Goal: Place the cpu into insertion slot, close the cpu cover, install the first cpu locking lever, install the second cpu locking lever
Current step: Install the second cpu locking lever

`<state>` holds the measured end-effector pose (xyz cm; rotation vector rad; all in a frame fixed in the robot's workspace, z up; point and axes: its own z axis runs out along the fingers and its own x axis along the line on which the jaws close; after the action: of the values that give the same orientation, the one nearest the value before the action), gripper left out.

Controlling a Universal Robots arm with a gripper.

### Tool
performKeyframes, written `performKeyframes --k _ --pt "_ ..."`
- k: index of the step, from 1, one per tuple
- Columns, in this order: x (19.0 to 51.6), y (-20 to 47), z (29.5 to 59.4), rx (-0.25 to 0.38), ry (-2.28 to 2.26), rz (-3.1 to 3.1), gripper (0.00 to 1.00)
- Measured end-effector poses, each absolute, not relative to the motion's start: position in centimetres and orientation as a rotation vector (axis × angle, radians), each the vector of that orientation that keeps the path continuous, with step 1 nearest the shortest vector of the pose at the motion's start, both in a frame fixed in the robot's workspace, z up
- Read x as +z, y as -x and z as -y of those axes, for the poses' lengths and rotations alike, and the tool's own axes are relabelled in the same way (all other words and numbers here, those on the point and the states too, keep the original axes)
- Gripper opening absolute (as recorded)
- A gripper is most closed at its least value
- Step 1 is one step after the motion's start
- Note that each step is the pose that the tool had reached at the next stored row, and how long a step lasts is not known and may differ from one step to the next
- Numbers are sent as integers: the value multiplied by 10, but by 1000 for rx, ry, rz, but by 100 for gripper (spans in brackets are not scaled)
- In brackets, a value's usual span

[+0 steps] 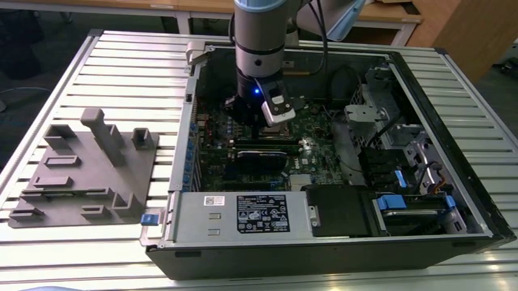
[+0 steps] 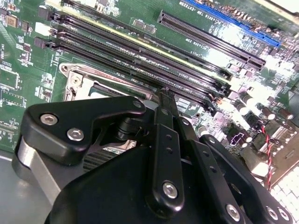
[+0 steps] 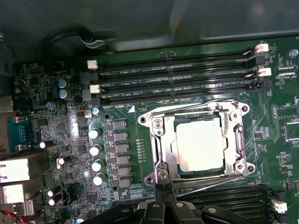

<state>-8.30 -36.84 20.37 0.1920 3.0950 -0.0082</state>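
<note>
your gripper [image 3: 164,205] hangs low over the board inside the case [image 1: 453,79], fingers pinched together at the tips and holding nothing you can see. the cpu [image 3: 200,143] already sits in the slot [image 3: 156,154], with the cover [image 3: 233,140] lying flat around it, its window showing the grey top. in the first wrist view the fingertips sit just beside the socket's edge, near the corner hinge screws, the cpu lying straight ahead of them.

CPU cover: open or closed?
Closed. In the first wrist view the cpu cover lies flat around the cpu, whose grey top shows through its window.
</note>
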Motion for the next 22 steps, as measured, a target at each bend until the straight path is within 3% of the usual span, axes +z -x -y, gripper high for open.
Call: performKeyframes --k 22 --pt "202 85 379 107 -195 -3098 11"
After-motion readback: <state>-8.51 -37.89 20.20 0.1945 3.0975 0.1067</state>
